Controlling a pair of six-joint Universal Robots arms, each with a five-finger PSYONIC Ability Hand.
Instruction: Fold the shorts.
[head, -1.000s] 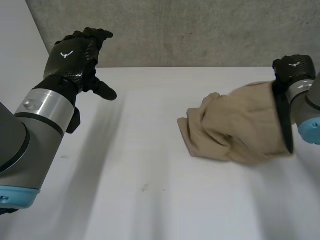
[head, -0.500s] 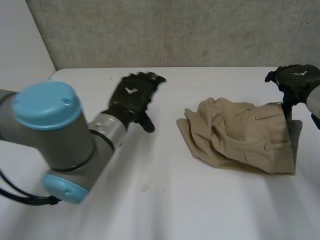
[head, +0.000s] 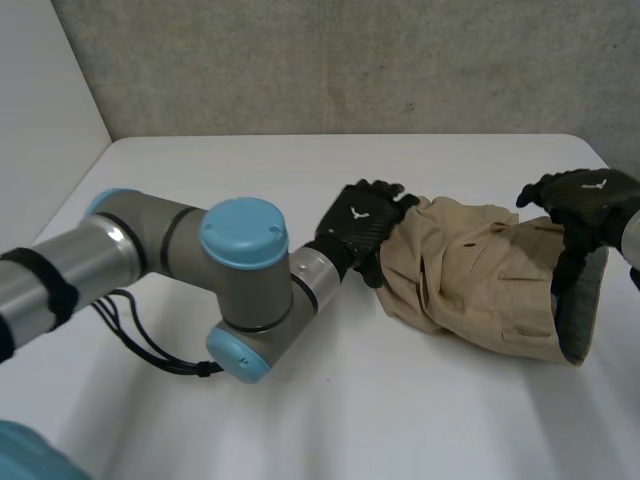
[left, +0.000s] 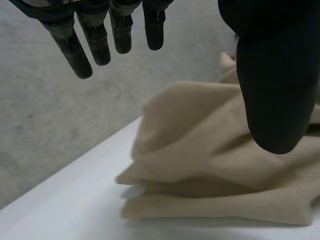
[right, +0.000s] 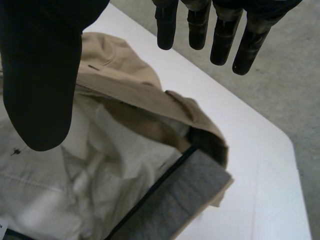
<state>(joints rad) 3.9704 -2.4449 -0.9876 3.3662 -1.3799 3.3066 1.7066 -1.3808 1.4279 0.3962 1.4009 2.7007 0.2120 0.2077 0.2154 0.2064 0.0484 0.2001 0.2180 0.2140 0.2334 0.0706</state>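
Shorts (head: 480, 285) lie crumpled on the white bench (head: 400, 420), tan and loosely bunched. Left hand (head: 358, 225) hovers at their left end, fingers (left: 95, 42) straight, holding nothing. Right hand (head: 585, 200) hangs over the open waistband (right: 130, 95), its fingers (right: 222, 40) also straight and empty.

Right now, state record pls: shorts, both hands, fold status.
shorts: khaki, crumpled in a heap on the white table
waistband: gaping open, grey inside showing, below the right hand
left hand: open, at the shorts' end away from the waistband, no grip
right hand: open, over the waistband, no grip
fold: not done
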